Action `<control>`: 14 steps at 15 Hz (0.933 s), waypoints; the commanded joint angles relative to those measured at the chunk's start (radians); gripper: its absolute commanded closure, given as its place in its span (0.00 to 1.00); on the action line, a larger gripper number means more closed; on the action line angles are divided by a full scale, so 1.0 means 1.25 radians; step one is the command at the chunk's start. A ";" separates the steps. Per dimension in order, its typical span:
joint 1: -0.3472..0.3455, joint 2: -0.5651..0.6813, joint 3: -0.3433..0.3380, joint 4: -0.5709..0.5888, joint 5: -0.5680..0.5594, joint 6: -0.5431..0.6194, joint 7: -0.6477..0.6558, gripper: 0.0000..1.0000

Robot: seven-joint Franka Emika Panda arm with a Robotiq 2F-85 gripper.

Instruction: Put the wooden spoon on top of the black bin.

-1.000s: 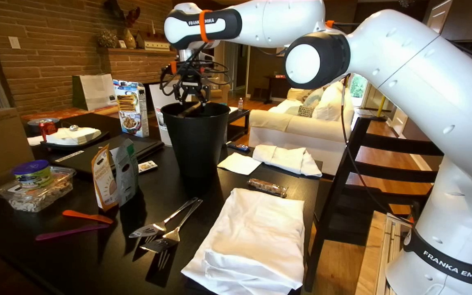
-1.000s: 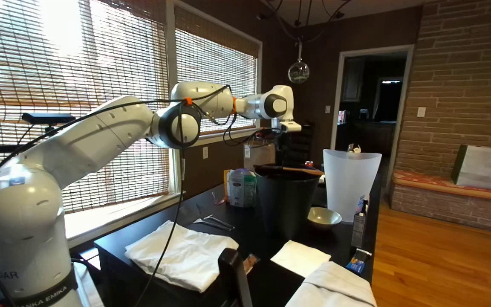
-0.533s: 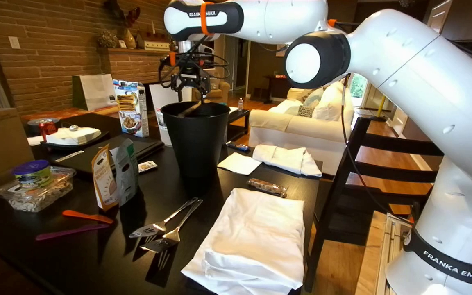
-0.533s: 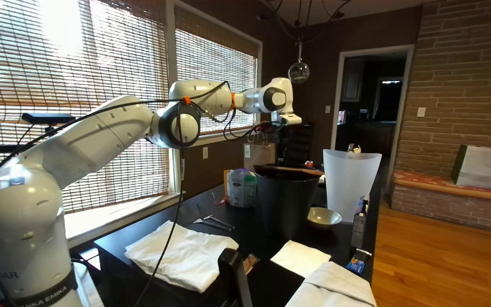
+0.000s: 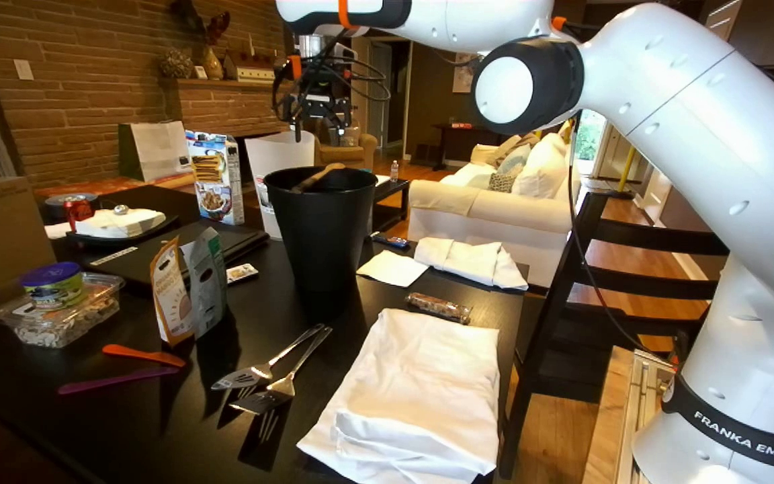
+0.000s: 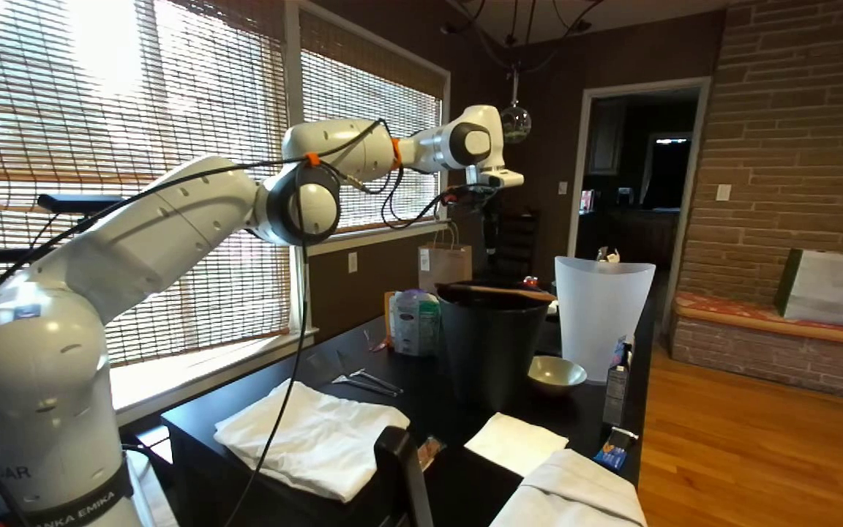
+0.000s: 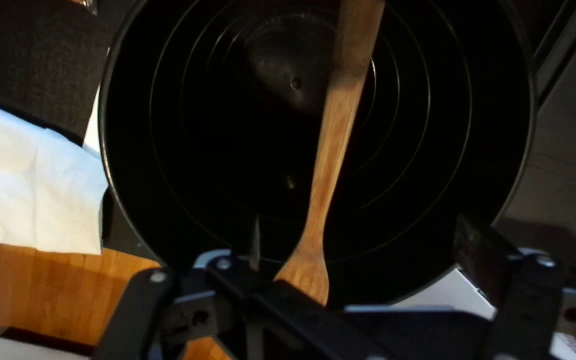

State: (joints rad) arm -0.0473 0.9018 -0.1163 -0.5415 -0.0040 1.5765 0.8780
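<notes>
The wooden spoon (image 7: pixel 338 125) lies across the open mouth of the black bin (image 5: pixel 323 228). In an exterior view one end of the spoon (image 6: pixel 516 293) reaches past the bin's rim; the spoon (image 5: pixel 316 177) also shows at the mouth in an exterior view (image 5: pixel 323 173). My gripper (image 5: pixel 320 131) hangs above the bin, apart from the spoon, with nothing held. In the wrist view the gripper (image 7: pixel 363 245) has its fingers wide apart, and its linkage hides the spoon's head end. The handle end runs out of that view at the top.
A white bin (image 6: pixel 601 322) and a bowl (image 6: pixel 557 373) stand by the black bin. A cereal box (image 5: pixel 216 178) and two upright pouches (image 5: pixel 205 282) are nearby. Metal utensils (image 5: pixel 279 383) and folded white cloths (image 5: pixel 420 390) lie on the table.
My gripper has risen from just over the bin's mouth, by the spoon, to well above it. The spoon and bin have not visibly moved.
</notes>
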 commanded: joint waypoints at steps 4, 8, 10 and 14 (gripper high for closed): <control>-0.017 -0.050 -0.005 0.009 -0.017 -0.010 -0.188 0.00; -0.027 -0.079 -0.011 0.003 -0.012 -0.024 -0.239 0.00; -0.032 -0.093 -0.013 0.000 -0.011 -0.040 -0.254 0.00; -0.040 -0.117 -0.021 0.001 -0.011 -0.066 -0.269 0.00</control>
State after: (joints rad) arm -0.0898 0.7896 -0.1371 -0.5339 -0.0094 1.5339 0.5721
